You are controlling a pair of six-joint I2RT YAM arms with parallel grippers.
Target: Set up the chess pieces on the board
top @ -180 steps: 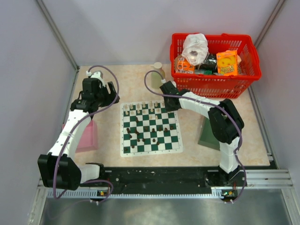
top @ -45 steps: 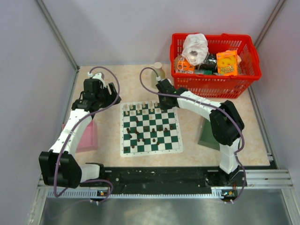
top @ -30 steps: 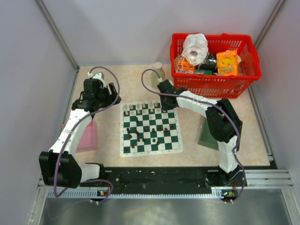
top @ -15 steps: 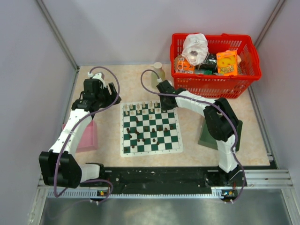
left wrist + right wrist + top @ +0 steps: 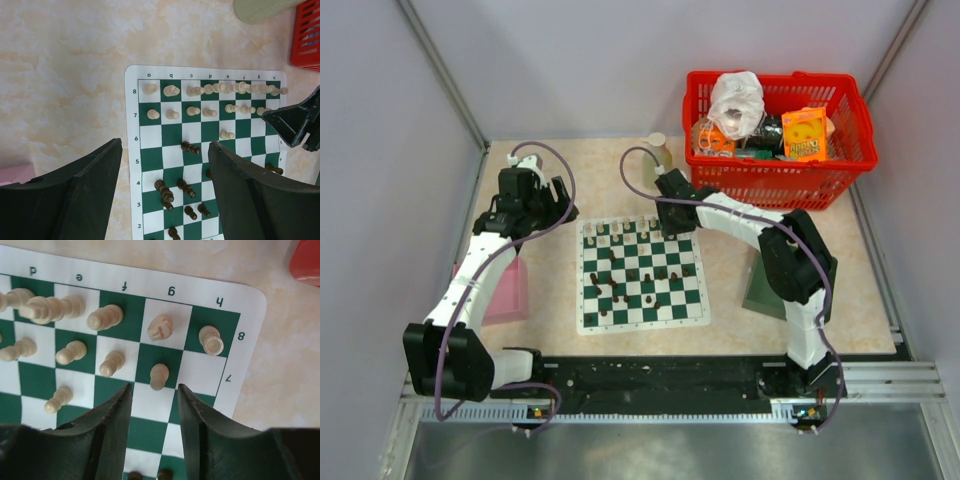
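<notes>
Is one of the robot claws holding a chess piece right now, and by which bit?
No, nothing is held. The left claw and right claw are both open and empty. A small cream pawn stands free just past the right claw's tips.

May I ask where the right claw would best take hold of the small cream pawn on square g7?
Grip the small cream pawn by its narrow neck, probably from straight above with the right claw: it stands upright, with another pawn close on f7.
</notes>
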